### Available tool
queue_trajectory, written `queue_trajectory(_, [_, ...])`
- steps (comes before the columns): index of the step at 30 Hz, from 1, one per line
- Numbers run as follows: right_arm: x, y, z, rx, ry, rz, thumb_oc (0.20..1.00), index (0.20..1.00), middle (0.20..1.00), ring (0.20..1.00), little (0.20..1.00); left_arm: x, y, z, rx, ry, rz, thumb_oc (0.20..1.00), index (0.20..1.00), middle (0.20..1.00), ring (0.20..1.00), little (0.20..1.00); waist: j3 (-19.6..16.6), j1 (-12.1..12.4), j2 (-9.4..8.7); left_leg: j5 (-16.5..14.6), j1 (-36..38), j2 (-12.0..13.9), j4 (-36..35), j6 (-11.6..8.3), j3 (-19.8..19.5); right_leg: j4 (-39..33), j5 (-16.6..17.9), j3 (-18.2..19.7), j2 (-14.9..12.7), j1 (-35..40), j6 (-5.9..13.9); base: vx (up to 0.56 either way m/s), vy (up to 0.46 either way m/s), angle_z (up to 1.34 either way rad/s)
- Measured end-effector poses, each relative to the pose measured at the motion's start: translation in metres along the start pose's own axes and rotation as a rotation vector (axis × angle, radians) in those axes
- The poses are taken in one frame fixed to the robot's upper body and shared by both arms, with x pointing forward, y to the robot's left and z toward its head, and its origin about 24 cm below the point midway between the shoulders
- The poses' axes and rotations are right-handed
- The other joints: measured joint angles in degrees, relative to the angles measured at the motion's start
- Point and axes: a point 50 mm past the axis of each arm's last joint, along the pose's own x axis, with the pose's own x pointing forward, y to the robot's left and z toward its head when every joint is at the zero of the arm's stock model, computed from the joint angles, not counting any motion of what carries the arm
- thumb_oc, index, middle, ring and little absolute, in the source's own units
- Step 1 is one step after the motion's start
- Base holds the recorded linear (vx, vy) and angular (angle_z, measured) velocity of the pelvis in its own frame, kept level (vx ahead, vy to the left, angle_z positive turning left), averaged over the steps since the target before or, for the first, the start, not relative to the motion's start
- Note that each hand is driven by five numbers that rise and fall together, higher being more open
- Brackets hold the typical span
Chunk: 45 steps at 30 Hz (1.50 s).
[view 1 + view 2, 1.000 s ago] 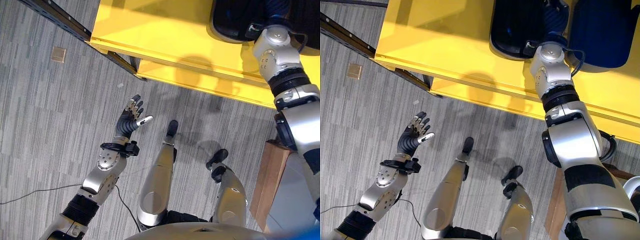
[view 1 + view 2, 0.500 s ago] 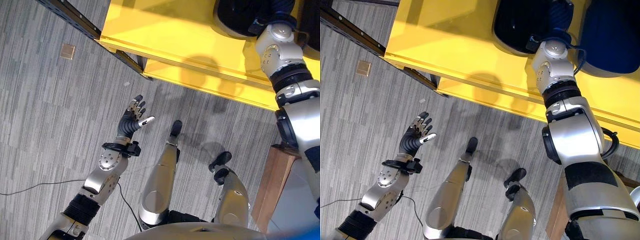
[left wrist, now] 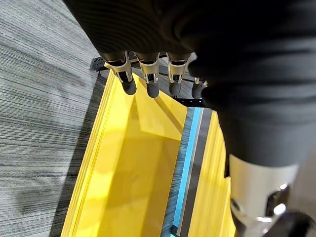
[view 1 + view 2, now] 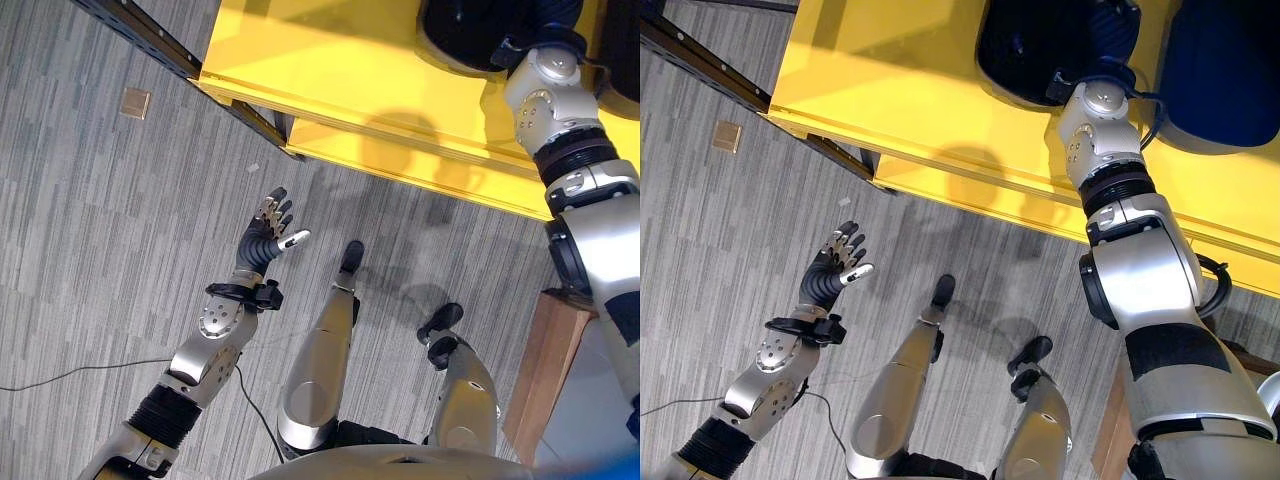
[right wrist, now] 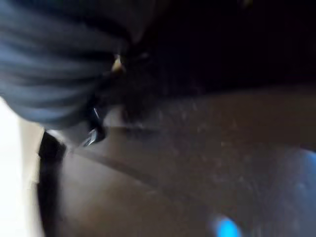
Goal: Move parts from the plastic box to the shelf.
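Dark blue plastic makes up the box (image 4: 1040, 50), which sits on the yellow shelf (image 4: 910, 90) near its far edge; a second blue box (image 4: 1225, 75) stands just beside it toward the robot's right. No part can be made out in either box, so which way any part points cannot be told. The right arm reaches up over the shelf's front edge and its wrist goes into the first box; the right hand is hidden inside, and whether its fingers are spread or closed cannot be told. The right wrist view gives a dark, blurred surface from very close and nothing readable.

The left hand (image 4: 268, 232) hangs over the grey carpet floor (image 4: 90, 230), well short of the shelf's front edge, palm turned down, fingers straight and spread, thumb set apart, holding nothing. The left wrist view shows those fingers (image 3: 127, 81) in a row with the shelf's yellow boards beyond them and a blue and grey strip between two boards, which the eye views do not show. A small tan square (image 4: 134, 102) lies on the floor near the shelf's left corner.
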Motion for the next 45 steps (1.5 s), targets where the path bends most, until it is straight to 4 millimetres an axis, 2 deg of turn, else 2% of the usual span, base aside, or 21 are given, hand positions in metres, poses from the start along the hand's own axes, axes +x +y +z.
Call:
queue_trajectory(9, [-0.003,0.011,0.003,0.056,0.000,0.000,1.000,1.000,1.000,1.000,1.000,0.002,-0.002,0.001,0.001,-0.003,0.001,1.000,1.000,1.000,1.000,1.000,-0.01,-0.29,0.01,0.00,-0.03,0.05,-0.04,0.00,0.05,0.00,0.00,0.07,0.02,-0.13,0.00,0.00,0.000,0.00])
queue_trajectory(13, [-0.010,0.029,0.012,0.124,-0.032,0.054,1.000,1.000,1.000,1.000,1.000,0.003,-0.002,0.002,0.002,-0.010,0.002,1.000,1.000,1.000,1.000,1.000,-0.01,-0.50,0.01,0.00,-0.04,0.11,-0.04,0.00,0.16,0.00,0.00,0.18,0.06,-0.25,-0.01,0.00,0.000,0.00])
queue_trajectory(15, [-0.012,0.032,0.016,0.144,-0.045,0.066,1.000,1.000,1.000,1.000,1.000,0.003,-0.002,0.002,0.002,-0.009,0.002,1.000,1.000,1.000,1.000,1.000,-0.01,-0.49,0.01,0.00,-0.04,0.11,-0.04,0.00,0.17,0.00,0.00,0.18,0.05,-0.25,-0.01,0.00,0.000,0.00])
queue_trajectory(18, [-0.025,0.043,0.029,0.216,-0.118,0.126,1.000,1.000,1.000,1.000,1.000,0.003,-0.001,0.002,0.004,-0.008,0.013,1.000,1.000,1.000,1.000,1.000,-0.01,-1.10,0.01,0.00,-0.03,0.13,0.04,0.01,0.24,0.05,0.01,0.28,0.05,-0.26,-0.01,0.00,0.000,0.00])
queue_trajectory(22, [-0.038,0.046,0.037,0.274,-0.189,0.164,1.000,1.000,1.000,1.000,1.000,0.003,0.000,0.002,0.006,-0.008,0.013,1.000,1.000,1.000,1.000,1.000,-0.01,-2.11,0.01,0.01,0.19,0.19,0.19,0.02,0.38,0.26,0.02,0.49,0.04,-0.21,-0.03,0.00,-0.001,-0.01])
queue_trajectory(30, [-0.061,0.044,0.043,0.222,-0.334,0.229,1.000,1.000,1.000,1.000,1.000,0.002,0.001,0.002,0.013,-0.002,0.016,1.000,1.000,1.000,1.000,1.000,-0.01,-3.23,0.01,-0.02,0.97,0.43,0.84,0.06,0.81,1.09,-0.03,1.18,0.05,0.23,-0.15,-0.01,0.000,-0.03])
queue_trajectory(31, [-0.073,0.043,0.041,0.209,-0.374,0.254,1.000,1.000,1.000,1.000,1.000,0.002,0.001,0.002,0.015,-0.001,0.014,1.000,1.000,1.000,1.000,1.000,-0.01,-3.51,0.01,-0.02,1.14,0.53,0.91,0.06,0.98,1.24,-0.17,1.48,0.09,0.23,-0.50,-0.01,-0.016,-0.06])
queue_trajectory(37, [-0.108,0.028,0.016,0.192,-0.398,0.328,1.000,1.000,1.000,1.000,1.000,0.001,0.006,0.003,0.013,-0.003,0.038,1.000,1.000,1.000,1.000,1.000,-0.08,-4.74,-0.08,-0.21,3.12,1.00,0.68,0.22,2.06,1.48,-0.21,2.75,0.28,1.13,-0.67,-0.01,-0.006,-0.09])
queue_trajectory(40, [-0.133,0.012,-0.010,0.186,-0.348,0.396,1.000,1.000,1.000,1.000,1.000,-0.002,0.016,0.005,0.014,-0.012,0.087,1.000,1.000,1.000,1.000,1.000,-0.13,-6.23,-0.10,-0.28,4.85,1.14,0.34,0.28,2.81,1.55,-0.22,3.59,0.30,2.14,-0.67,0.00,-0.009,-0.10])
queue_trajectory(45, [-0.162,-0.009,-0.039,0.180,-0.259,0.454,1.000,1.000,1.000,1.000,1.000,-0.009,0.023,0.016,0.075,-0.065,0.115,1.000,1.000,1.000,1.000,1.000,-1.20,-7.67,-0.23,-0.58,6.71,1.60,-0.19,0.33,3.50,1.49,-0.40,4.16,0.52,3.26,-0.81,0.02,-0.017,-0.08])
